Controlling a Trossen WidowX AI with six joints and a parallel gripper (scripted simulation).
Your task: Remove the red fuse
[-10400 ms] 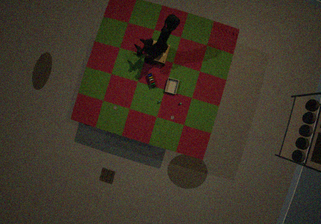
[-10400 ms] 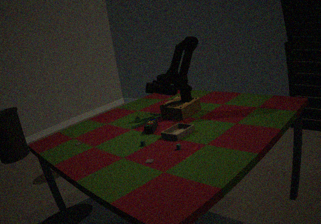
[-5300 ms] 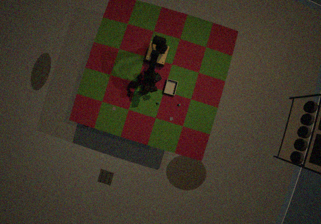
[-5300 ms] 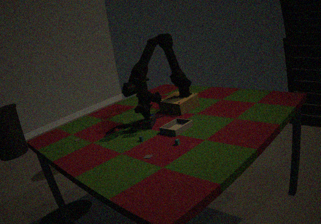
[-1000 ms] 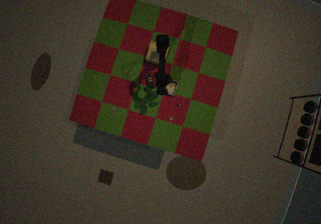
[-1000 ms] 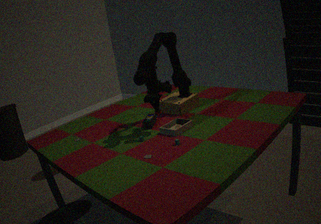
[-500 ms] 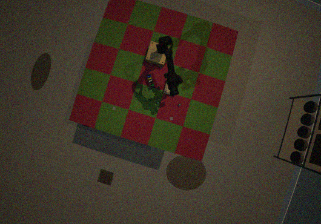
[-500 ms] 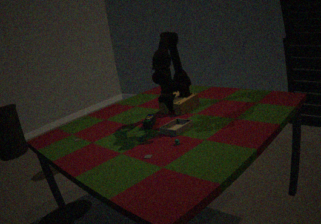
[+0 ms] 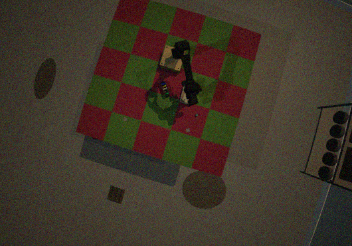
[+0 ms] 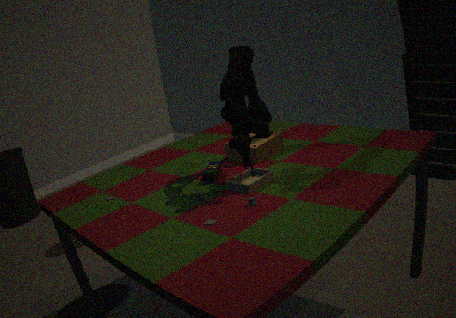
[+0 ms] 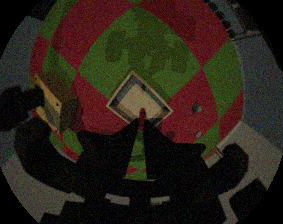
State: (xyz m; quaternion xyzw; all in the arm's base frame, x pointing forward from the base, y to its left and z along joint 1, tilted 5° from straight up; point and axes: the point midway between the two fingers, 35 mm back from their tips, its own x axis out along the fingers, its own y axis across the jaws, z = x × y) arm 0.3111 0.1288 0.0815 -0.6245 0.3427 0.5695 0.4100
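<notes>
My gripper [image 10: 249, 168] [image 11: 141, 121] is shut on the red fuse [image 11: 142, 113], which shows between and just beyond the fingertips in the wrist view. The gripper points down over the tray [image 9: 184, 100] [image 10: 255, 186] [image 11: 119, 89], a light shallow box with raised walls. The fuse appears over the tray's near corner in the wrist view; its exact height above the floor of the tray cannot be told. The fuse block [image 9: 165, 89] [image 10: 210, 174] stands left of the tray in the top and exterior views, with blue, yellow, white and green fuses in a row. In the top view the arm hides the fingertips.
A wooden box [image 9: 166, 64] [image 10: 270, 148] [image 11: 51, 106] stands at the arm's base. A small teal object [image 9: 196, 115] [image 10: 251, 201] [image 11: 196, 108] and a pale flat piece [image 9: 188, 130] [image 10: 210, 222] lie beyond the tray. Another pale piece [image 9: 125, 119] [image 10: 110, 198] lies farther left.
</notes>
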